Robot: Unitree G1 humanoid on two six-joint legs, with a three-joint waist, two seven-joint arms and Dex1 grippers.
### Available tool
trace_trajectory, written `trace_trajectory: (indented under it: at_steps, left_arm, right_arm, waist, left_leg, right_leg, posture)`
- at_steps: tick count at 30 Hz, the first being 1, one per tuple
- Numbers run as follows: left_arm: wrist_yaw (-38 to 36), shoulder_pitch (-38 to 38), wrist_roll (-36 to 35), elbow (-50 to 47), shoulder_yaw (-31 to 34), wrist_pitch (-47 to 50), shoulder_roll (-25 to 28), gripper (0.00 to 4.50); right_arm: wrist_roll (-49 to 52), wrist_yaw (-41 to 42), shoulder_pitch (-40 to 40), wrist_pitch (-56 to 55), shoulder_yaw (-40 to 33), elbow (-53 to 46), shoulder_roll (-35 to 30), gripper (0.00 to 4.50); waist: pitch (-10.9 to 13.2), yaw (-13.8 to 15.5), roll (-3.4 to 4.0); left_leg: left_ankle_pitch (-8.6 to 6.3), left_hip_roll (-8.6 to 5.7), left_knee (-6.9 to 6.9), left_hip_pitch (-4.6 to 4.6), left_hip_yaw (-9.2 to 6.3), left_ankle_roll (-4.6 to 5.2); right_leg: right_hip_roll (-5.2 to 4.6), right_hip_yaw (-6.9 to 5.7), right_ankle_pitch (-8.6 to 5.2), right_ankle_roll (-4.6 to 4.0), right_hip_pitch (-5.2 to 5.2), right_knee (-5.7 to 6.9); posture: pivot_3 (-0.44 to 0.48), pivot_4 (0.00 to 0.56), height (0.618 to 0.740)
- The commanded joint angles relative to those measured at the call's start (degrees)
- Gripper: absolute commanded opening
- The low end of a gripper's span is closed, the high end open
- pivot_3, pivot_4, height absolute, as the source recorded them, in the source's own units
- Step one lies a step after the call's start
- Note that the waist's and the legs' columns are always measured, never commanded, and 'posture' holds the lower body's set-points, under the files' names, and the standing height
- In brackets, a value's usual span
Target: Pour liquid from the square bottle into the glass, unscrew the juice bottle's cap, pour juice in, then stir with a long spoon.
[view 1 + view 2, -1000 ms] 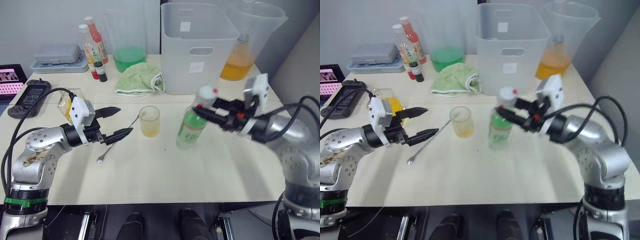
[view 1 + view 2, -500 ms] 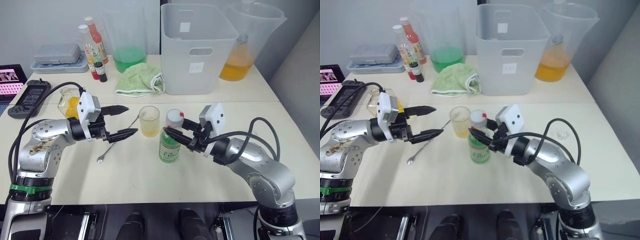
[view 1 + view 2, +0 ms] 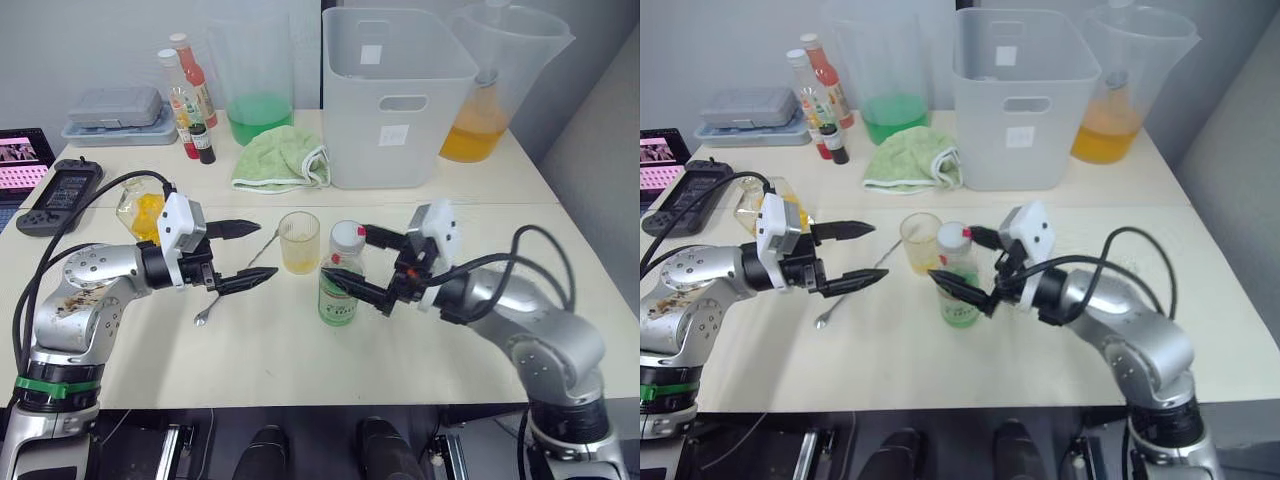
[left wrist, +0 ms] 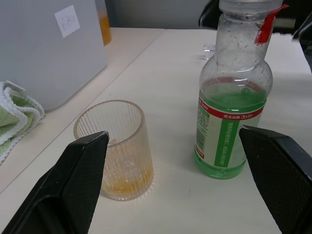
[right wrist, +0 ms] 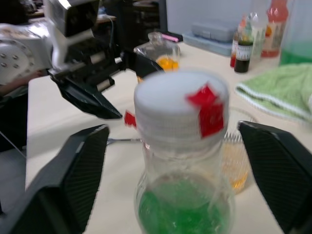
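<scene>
The juice bottle (image 3: 340, 275) stands upright on the bench (image 3: 300, 350), its white cap (image 3: 348, 235) screwed on, directly between the spread fingers of the right pincer (image 3: 352, 258) — one finger passes behind the neck, the other in front of the body at about 6 o'clock of the cap, and neither visibly touches it. The glass (image 3: 299, 242), holding a shallow layer of yellow liquid, sits just beside the bottle at its 10 o'clock. The left pincer (image 3: 255, 254) hangs wide open near the glass at its 8 o'clock, empty, with the long spoon (image 3: 235, 280) lying on the bench under its fingers.

Half a second ago the right pincer's fingers lay close about the bottle's neck; now they are spread apart, and the bottle stands where it did. A second ago the bottle was tilted in the air in that pincer. The left pincer has kept much the same place, and the glass and spoon have not moved.

The left wrist view shows the ribbed wall of the glass and the green-and-white label with the red neck band. The right wrist view shows the cap's red mark up close and, beyond it, the left pincer and a squat bottle of yellow liquid (image 5: 160, 51) — the square one.
</scene>
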Motion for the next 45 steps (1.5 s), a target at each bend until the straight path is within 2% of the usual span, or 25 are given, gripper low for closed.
trace_trajectory:
  at_steps: [1,5,11,17,23,30,33,40,45]
  left_arm:
    - [0.64,0.24,-1.23,-2.58,1.94,-0.1,0.38,4.5]
    - [1.76,2.05,-2.06,-5.28,3.57,0.52,0.79,4.5]
    - [4.33,6.09,-4.62,-11.33,6.25,3.59,1.42,4.5]
    - [7.74,11.46,-6.14,-17.03,9.71,6.02,2.5,4.5]
    - [10.18,13.31,-7.16,-19.7,11.08,7.21,2.81,4.5]
    - [11.5,13.61,-7.38,-20.33,11.28,7.19,3.23,4.5]
    - [11.74,13.21,-7.1,-20.0,10.86,7.01,3.36,4.5]
    - [11.68,11.7,-6.17,-18.35,8.88,6.04,3.0,4.5]
    - [11.0,11.14,-6.04,-17.77,7.86,5.44,2.88,4.5]
  right_arm:
    - [-2.41,14.1,-1.46,-7.44,-0.93,6.86,-6.23,4.45]
    - [-4.64,33.21,-9.28,-14.82,1.85,22.3,-11.18,4.45]
    - [-8.25,45.4,-18.39,-20.92,6.64,33.52,-7.62,4.45]
    - [-11.67,49.74,-26.74,-23.9,9.66,45.97,0.29,4.45]
    - [-15.55,51.48,-30.87,-28.1,10.17,54.95,4.92,4.45]
    - [-15.3,52.8,-32.05,-29.17,11.55,56.8,7.39,4.45]
    - [-13.6,52.8,-31.5,-28.21,12.73,55.19,6.89,3.71]
    - [-12.4,52.8,-29.49,-26.09,13.37,52.44,6.72,1.36]
    - [-9.42,50.66,-25.97,-19.9,9.69,44.21,3.82,1.28]
  waist:
    - [0.0,0.06,0.0]
    - [0.01,-0.22,-0.01]
    - [0.01,-0.77,-0.01]
    - [0.01,-1.14,0.0]
    - [0.01,-0.65,0.0]
    - [0.01,-0.72,0.01]
    - [0.02,-0.73,0.01]
    - [0.01,-0.74,0.01]
    - [0.01,-0.37,0.01]
  left_leg:
    - [0.0,0.0,0.0,0.0,0.0,0.0]
    - [0.0,0.01,0.01,0.02,0.08,0.0]
    - [-0.03,0.39,-0.02,0.04,0.15,0.04]
    - [-0.03,0.43,-0.02,0.08,0.15,0.03]
    - [-0.03,0.46,-0.02,0.06,0.15,0.02]
    - [-0.03,0.49,-0.03,0.06,0.15,0.02]
    - [-0.03,0.49,-0.03,0.06,0.15,0.01]
    - [-0.03,0.49,-0.03,0.07,0.15,0.01]
    - [-0.04,0.49,-0.03,0.04,0.15,0.01]
  right_leg:
    - [0.0,0.0,0.0,0.0,0.03,-0.02]
    - [-0.01,0.01,0.01,-0.01,0.04,-0.04]
    - [0.31,0.01,0.06,-0.1,-0.05,-0.04]
    - [0.35,0.01,0.11,-0.18,-0.06,-0.02]
    - [0.39,0.01,0.13,-0.22,-0.07,-0.03]
    - [0.42,0.01,0.14,-0.25,-0.1,0.0]
    - [0.42,0.01,0.15,-0.25,-0.11,0.0]
    - [0.42,0.02,0.15,-0.25,-0.11,0.01]
    - [0.42,0.02,0.15,-0.25,-0.13,0.0]
  posture:
    - [0.0,0.15,0.74]
    - [0.0,0.15,0.74]
    - [0.0,0.15,0.74]
    - [0.0,0.15,0.74]
    - [0.0,0.15,0.74]
    - [0.0,0.15,0.74]
    - [0.0,0.15,0.74]
    - [0.0,0.15,0.74]
    - [0.0,0.15,0.74]
